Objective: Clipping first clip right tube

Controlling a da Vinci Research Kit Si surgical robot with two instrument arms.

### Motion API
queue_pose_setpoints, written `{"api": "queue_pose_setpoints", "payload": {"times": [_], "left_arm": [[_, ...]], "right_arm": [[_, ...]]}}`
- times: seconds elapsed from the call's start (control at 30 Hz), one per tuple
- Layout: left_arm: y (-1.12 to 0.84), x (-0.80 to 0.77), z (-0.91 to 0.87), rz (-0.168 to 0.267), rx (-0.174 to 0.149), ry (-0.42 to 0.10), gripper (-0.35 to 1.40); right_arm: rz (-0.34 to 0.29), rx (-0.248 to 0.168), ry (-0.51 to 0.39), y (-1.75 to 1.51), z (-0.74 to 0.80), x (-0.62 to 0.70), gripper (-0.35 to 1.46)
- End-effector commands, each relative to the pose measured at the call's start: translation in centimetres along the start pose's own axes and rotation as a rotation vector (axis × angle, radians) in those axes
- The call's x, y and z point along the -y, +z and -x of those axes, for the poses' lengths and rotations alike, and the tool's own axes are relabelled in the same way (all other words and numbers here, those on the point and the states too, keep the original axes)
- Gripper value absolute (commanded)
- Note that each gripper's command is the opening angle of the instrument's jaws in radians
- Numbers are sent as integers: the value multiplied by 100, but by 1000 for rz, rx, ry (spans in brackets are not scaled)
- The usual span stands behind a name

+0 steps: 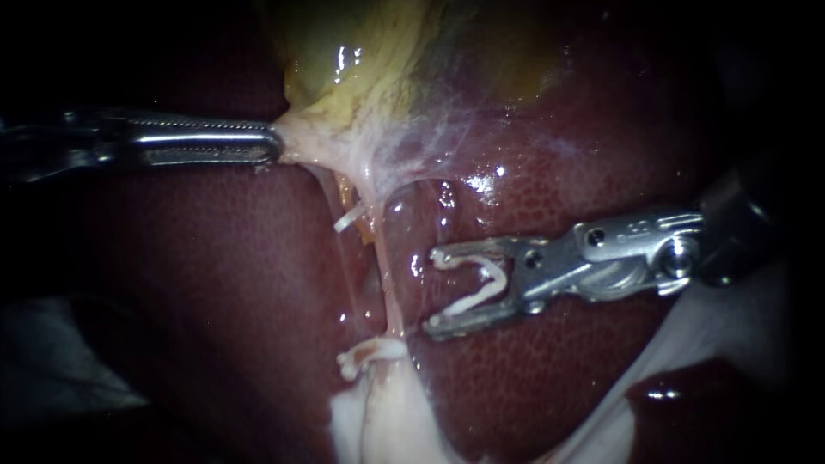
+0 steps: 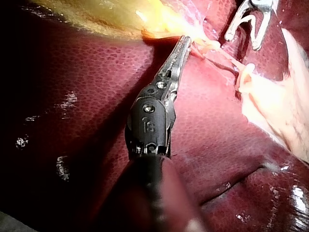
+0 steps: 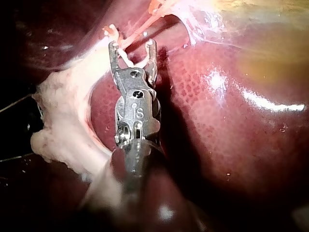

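your left instrument (image 1: 277, 142) has its pincer clamped on the pale tissue (image 1: 301, 137) at the gallbladder (image 1: 361, 51) neck, above the liver (image 1: 215, 283). your right instrument (image 1: 434, 290) grips a spread white clip (image 1: 497, 277) in its wide pincer. the tips sit just beside the right tube (image 1: 388, 275), not around it.

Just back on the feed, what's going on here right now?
The left instrument has its end effector shut on the pale tissue below the gallbladder, stretching it out over the liver. The right instrument carries an open white clip in its end effector, with the tips just beside the right tube. The clip is not yet around the tube.
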State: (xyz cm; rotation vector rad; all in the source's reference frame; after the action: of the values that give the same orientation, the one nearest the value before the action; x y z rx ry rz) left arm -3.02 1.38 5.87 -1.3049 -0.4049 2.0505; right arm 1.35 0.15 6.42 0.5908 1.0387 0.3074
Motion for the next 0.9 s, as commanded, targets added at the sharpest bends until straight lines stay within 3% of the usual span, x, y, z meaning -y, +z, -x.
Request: {"api": "queue_pose_setpoints", "payload": {"times": [0.03,0.2,0.5,0.73,0.9], "left_arm": [[0,0,0,-1,0,0,-35],[0,0,0,-1,0,-1,-35],[2,0,-1,-2,0,-1,-35],[2,0,-1,-2,0,-1,-35],[2,-1,-1,-2,0,-1,-35]], "right_arm": [[-6,-1,9,5,2,-1,50],[-46,-23,60,29,14,-7,50],[-160,-126,202,61,27,-7,50],[-298,-220,301,66,27,2,50],[-359,-222,305,69,21,15,48]]}}
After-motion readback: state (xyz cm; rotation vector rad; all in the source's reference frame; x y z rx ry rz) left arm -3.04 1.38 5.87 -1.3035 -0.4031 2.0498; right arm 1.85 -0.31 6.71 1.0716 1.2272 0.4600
